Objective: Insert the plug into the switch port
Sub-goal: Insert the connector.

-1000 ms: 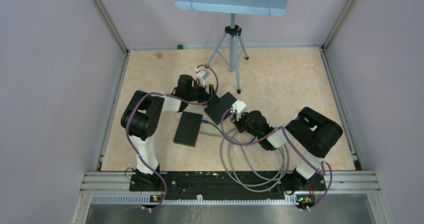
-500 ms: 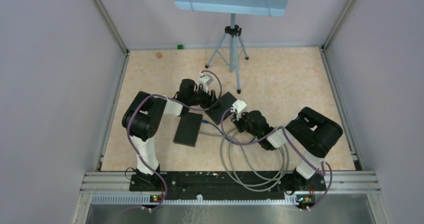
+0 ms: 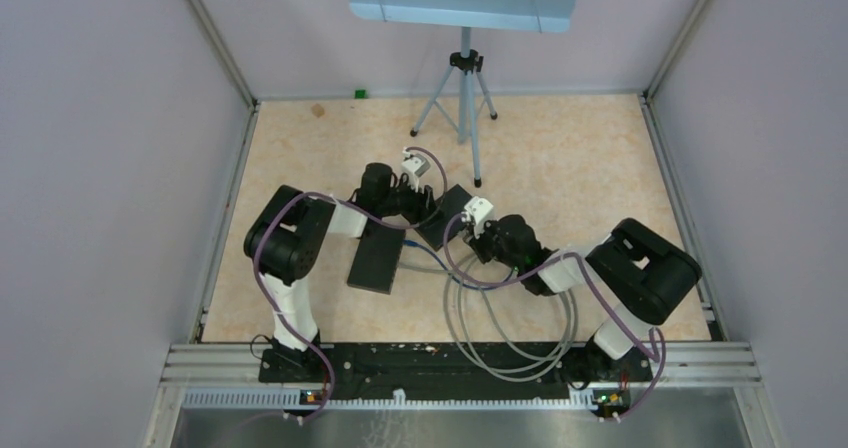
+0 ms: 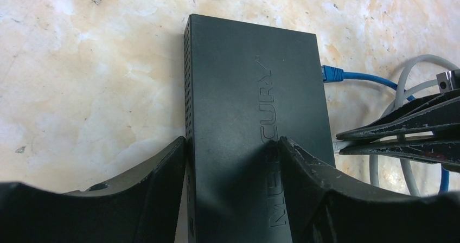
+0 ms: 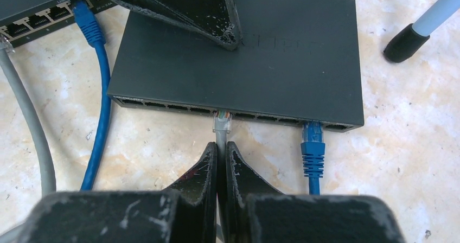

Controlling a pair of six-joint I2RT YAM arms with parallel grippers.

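The black Mercury switch (image 3: 450,208) lies mid-table; it fills the left wrist view (image 4: 255,91). My left gripper (image 3: 428,206) is open over it (image 4: 232,145): one finger stands against its left side wall, the other rests on its top. My right gripper (image 3: 470,230) is shut on the grey cable (image 5: 221,139) just behind the clear plug (image 5: 221,122). The plug's tip sits in the mouth of a middle port in the switch's front face (image 5: 238,115). How deep it sits is hidden.
A blue cable (image 5: 313,145) is plugged into a port to the right of the plug. A second black switch (image 3: 376,258) lies to the left with another blue plug (image 5: 84,18) in it. Grey cable loops (image 3: 510,338) lie near my bases. A tripod foot (image 5: 404,42) stands close by.
My left gripper has slid a little nearer, onto the switch. My right gripper has stayed at the switch's front with the cable.
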